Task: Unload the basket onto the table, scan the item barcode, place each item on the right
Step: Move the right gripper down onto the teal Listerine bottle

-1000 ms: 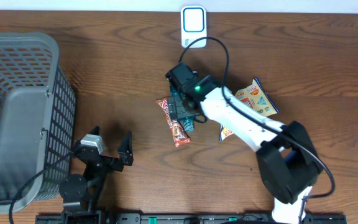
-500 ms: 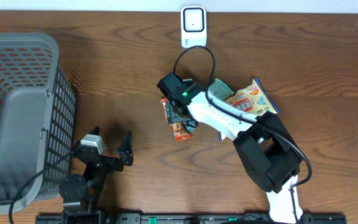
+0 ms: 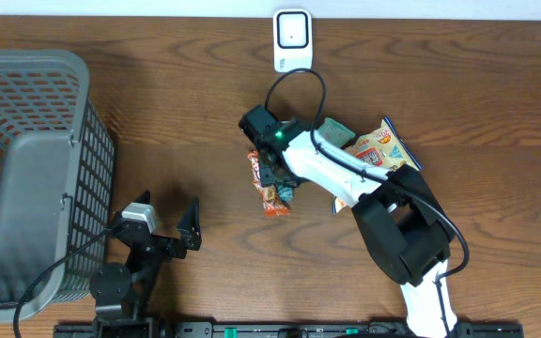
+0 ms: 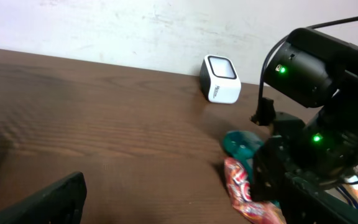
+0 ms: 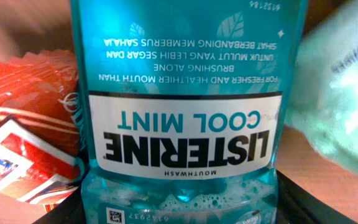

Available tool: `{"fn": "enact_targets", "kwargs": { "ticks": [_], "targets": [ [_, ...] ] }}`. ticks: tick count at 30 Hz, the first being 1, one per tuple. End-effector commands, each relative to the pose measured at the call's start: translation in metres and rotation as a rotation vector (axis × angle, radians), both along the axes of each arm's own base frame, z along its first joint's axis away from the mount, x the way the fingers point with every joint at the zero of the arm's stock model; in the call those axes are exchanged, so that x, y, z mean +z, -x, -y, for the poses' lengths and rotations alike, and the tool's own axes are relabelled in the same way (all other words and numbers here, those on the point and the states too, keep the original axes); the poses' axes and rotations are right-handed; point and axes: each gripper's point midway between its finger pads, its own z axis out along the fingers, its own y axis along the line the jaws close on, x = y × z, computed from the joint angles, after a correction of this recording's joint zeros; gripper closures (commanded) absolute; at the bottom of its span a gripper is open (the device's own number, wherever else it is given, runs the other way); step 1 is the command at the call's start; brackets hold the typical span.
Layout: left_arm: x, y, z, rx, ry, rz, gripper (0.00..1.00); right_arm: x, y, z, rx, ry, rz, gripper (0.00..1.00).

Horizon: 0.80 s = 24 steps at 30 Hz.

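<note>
The left gripper (image 3: 165,214) sits close to the near edge of the table, toward the left near corner. Its jaws are spread wide and hold nothing. Just to its left is the grey basket (image 3: 100,178), which fills the left side of the table.

The right gripper (image 3: 275,171) is farther in, about the middle of the table. It is lowered over the mouthwash bottle (image 5: 185,112), which lies flat there. The right wrist view shows the bottle directly under the jaws and between them. Its long axis runs up and down that view, so the jaws span its width and not its length. They stand partly open on either side of it, but I cannot tell whether the pads touch the plastic. A red snack packet (image 3: 269,195) lies against the bottle on the side toward the left edge. A yellow snack bag (image 3: 385,148) lies off toward the right edge.

The white scanner (image 3: 291,38) stands at the middle of the far edge, almost straight beyond the bottle. The right arm is plainly the nearer one. By my reading, the move turns on lifting the bottle and carrying it toward the far edge, label turned to the scanner's face.
</note>
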Motion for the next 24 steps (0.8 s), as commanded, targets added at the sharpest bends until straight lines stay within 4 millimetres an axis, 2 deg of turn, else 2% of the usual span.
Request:
{"fn": "enact_targets", "kwargs": {
  "ticks": [1,6,12,18,24],
  "targets": [
    [-0.013,0.001,0.001,-0.005,0.011,-0.042,0.02,0.009,-0.003,0.005,-0.026,0.003,-0.048,0.60],
    [-0.013,0.001,0.001,-0.005,0.011,-0.042,0.02,0.037,-0.001,0.013,-0.029,0.035,-0.092,0.64],
    [-0.013,0.001,0.001,-0.005,0.011,-0.042,0.02,0.059,0.011,0.020,-0.024,0.068,-0.152,0.62],
    [-0.013,0.001,0.001,-0.005,0.011,-0.042,0.02,0.086,0.025,0.017,0.047,0.035,-0.237,0.66],
    [-0.013,0.001,0.001,-0.005,0.011,-0.042,0.02,0.111,0.021,0.020,0.062,0.024,-0.228,0.65]
  ]
}}
